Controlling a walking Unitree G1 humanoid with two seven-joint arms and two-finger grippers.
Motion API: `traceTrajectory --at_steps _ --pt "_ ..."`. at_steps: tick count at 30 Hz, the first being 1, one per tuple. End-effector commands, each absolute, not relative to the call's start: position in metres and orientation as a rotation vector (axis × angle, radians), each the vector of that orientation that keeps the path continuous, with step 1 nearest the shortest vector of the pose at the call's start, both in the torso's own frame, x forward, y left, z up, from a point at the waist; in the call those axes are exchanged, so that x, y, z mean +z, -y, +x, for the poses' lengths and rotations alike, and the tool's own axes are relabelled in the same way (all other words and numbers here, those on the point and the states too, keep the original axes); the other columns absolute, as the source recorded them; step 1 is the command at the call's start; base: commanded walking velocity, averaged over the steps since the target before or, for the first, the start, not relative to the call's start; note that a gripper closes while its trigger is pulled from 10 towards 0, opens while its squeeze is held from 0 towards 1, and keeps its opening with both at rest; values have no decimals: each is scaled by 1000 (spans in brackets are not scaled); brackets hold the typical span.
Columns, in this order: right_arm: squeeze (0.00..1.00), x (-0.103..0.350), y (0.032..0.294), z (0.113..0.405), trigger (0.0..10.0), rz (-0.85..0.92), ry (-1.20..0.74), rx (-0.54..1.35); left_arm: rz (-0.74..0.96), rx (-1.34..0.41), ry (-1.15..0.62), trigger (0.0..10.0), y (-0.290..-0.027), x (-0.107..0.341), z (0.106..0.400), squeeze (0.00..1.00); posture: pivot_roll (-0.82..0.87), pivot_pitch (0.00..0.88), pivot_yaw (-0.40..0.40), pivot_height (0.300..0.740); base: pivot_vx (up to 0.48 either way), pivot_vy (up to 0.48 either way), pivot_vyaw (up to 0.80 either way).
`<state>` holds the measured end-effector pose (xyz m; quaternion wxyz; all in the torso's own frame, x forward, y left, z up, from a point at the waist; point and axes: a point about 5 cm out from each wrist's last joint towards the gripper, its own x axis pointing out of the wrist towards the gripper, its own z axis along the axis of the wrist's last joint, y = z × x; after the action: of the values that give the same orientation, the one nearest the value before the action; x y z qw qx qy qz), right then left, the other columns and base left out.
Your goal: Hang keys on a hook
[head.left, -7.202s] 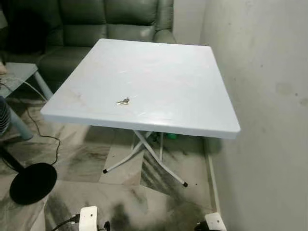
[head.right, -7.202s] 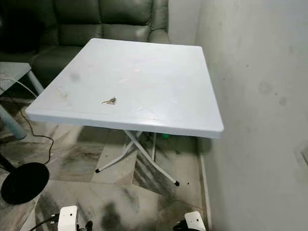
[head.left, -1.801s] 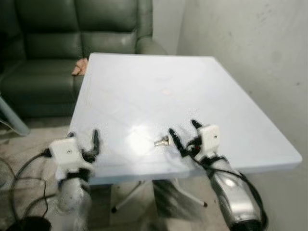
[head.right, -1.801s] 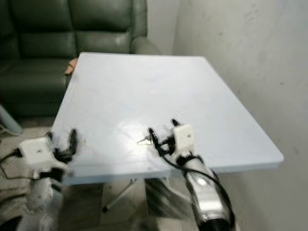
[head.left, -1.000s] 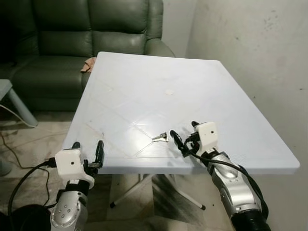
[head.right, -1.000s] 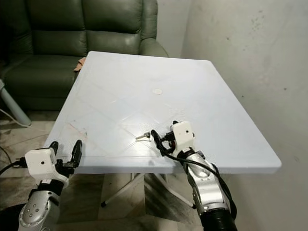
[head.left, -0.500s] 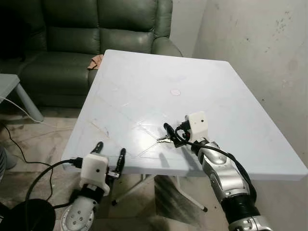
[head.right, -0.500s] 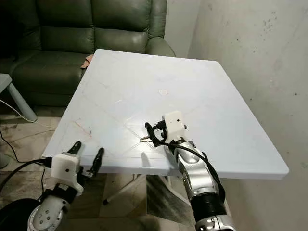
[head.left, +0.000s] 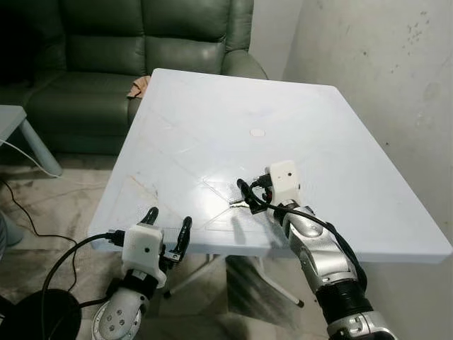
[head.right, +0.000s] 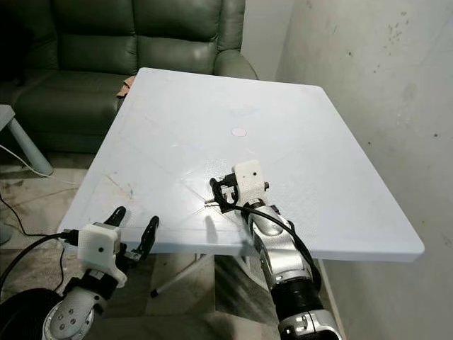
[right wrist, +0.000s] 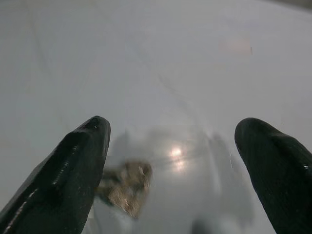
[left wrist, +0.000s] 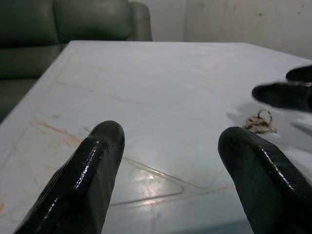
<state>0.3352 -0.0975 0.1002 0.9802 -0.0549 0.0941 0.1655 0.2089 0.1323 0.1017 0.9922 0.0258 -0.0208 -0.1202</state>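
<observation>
The white table [head.left: 333, 177] serves as the landmark. The keys [right wrist: 126, 187] are lying flat on its top, near the front edge and roughly midway along it, showing as a small brass-coloured bunch with a ring [left wrist: 260, 122].

The right gripper [head.left: 253, 196] is reaching over the table's front edge, with its two black fingers spread wide. In the right wrist view the keys are sitting between the fingertips [right wrist: 78, 161], close against one of them; the picture is too blurred to tell whether that finger is touching the keys. The gripper is grasping nothing.

The left gripper [head.left: 167, 225] is hovering at the table's front edge toward its left corner, fingers [left wrist: 92, 170] also spread wide and holding nothing.

A green sofa [head.left: 106, 49] is standing behind the table's far edge. A plain wall [head.left: 396, 85] is running along the table's right side.

No brand, label or writing is readable.
</observation>
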Motion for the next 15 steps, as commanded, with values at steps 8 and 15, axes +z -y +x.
traceTrajectory --at_steps 8,15 --pt "0 86 104 334 5843 -166 -220 303 48 -253 31 10000 -129 104 206 0 -3 129 -93 740 0 0 0" --pt "0 83 108 331 0 -178 -217 298 47 -239 26 10000 -132 105 206 0 -6 134 -91 740 0 0 0"
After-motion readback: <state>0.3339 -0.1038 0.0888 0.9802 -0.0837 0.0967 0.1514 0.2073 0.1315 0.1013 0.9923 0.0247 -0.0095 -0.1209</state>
